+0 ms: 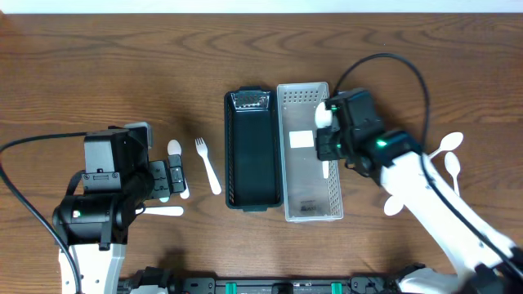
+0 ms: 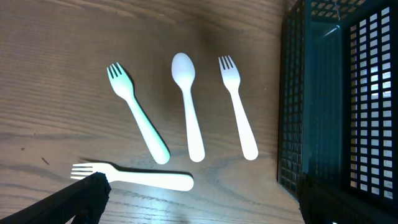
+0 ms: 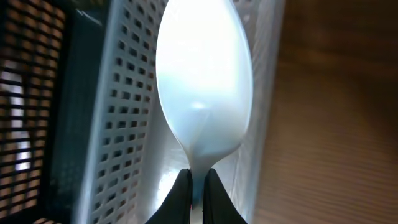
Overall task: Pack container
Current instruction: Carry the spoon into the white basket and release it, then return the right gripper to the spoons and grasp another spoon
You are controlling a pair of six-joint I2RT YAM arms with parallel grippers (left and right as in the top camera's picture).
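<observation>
White spoon (image 3: pixel 204 81), pinched at its neck by the right claw (image 3: pixel 198 182) closed tight on it, is held over the white basket (image 1: pixel 309 204) at 3 o'clock of the dark basket (image 1: pixel 253 167), seemingly near its 3 o'clock wall, so it should be shifted toward 9 o'clock, lowered flat, then released.

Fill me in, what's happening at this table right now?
The right gripper is shut on a white spoon and holds it over the white basket, which sits right beside the dark basket mid-table. The left gripper hangs open and holds nothing, above three forks and a loose spoon lying on the table left of the dark basket. More spare spoons lie on the right side.
</observation>
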